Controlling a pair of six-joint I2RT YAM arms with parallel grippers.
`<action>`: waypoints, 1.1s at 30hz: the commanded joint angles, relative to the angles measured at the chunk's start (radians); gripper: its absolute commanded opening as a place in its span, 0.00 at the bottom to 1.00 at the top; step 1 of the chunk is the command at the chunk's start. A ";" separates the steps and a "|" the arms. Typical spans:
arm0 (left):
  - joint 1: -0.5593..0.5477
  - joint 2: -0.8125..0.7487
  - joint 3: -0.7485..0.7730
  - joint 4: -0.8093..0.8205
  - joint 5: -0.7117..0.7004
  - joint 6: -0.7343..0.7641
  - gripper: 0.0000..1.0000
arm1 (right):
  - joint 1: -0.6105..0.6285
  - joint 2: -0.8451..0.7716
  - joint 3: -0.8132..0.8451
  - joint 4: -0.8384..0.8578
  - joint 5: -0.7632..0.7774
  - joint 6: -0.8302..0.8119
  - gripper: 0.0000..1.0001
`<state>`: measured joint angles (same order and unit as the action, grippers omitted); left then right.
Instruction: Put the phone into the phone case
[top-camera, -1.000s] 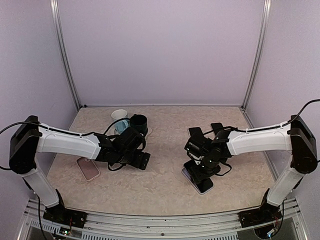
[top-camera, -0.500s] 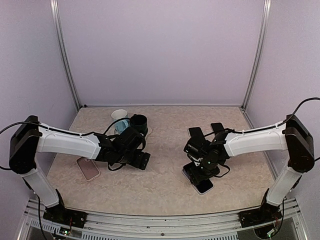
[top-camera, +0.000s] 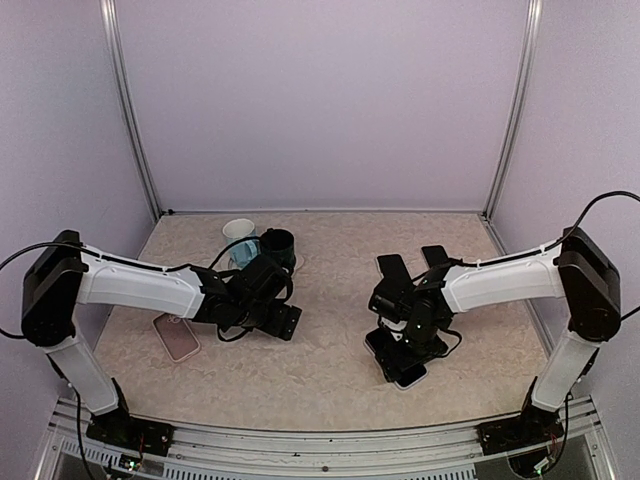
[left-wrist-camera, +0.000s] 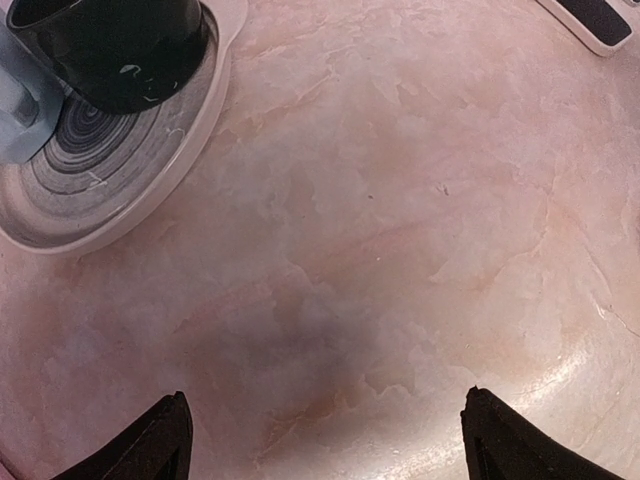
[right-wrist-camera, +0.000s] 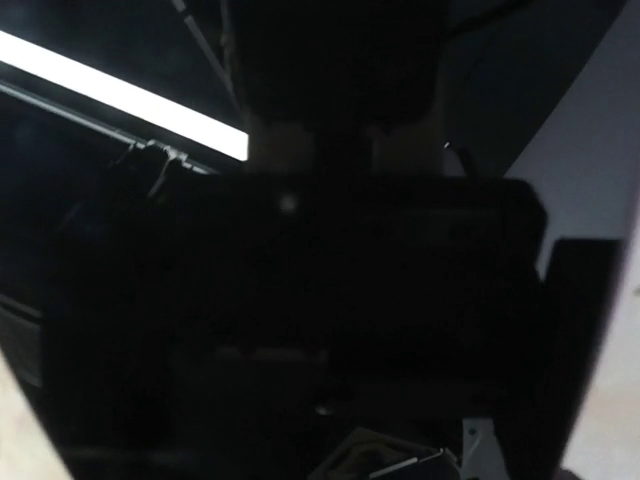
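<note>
The phone (top-camera: 404, 374), dark-screened with a pale rim, lies flat on the table at the near right. My right gripper (top-camera: 408, 335) hangs right over it and covers its middle. The right wrist view is filled by the glossy black phone screen (right-wrist-camera: 300, 300), which mirrors the gripper; the fingers themselves do not show. A pink phone case (top-camera: 177, 337) lies flat at the near left beside the left arm. My left gripper (top-camera: 283, 320) is right of the case, open over bare table (left-wrist-camera: 325, 425), nothing between its fingertips (left-wrist-camera: 170, 440).
A pale plate (top-camera: 290, 264) (left-wrist-camera: 120, 190) holds a black cup (top-camera: 278, 243) (left-wrist-camera: 110, 40), with a white cup (top-camera: 239, 231) next to it at the back left. Two dark flat slabs (top-camera: 392, 267) (top-camera: 436, 257) lie behind the right gripper. One white-rimmed slab (left-wrist-camera: 590, 25) shows in the left wrist view.
The right wrist has shifted slightly nearer over the phone, and its elbow has swung. The phone, the case and the left arm have stayed put.
</note>
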<state>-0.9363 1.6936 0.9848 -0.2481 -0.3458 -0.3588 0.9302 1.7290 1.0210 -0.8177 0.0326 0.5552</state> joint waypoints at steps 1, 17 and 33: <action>0.005 0.012 0.018 0.007 0.005 0.007 0.92 | -0.010 0.061 -0.012 0.032 -0.031 -0.046 0.88; 0.006 0.014 0.038 0.026 0.044 0.011 0.92 | 0.020 -0.014 -0.001 0.178 -0.041 -0.108 0.39; 0.077 0.108 0.082 0.426 0.624 -0.139 0.98 | 0.050 -0.113 -0.107 0.570 -0.019 -0.135 0.29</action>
<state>-0.8886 1.7660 1.0718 -0.0196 0.0433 -0.4156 0.9527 1.6676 0.9371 -0.5491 0.0139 0.4477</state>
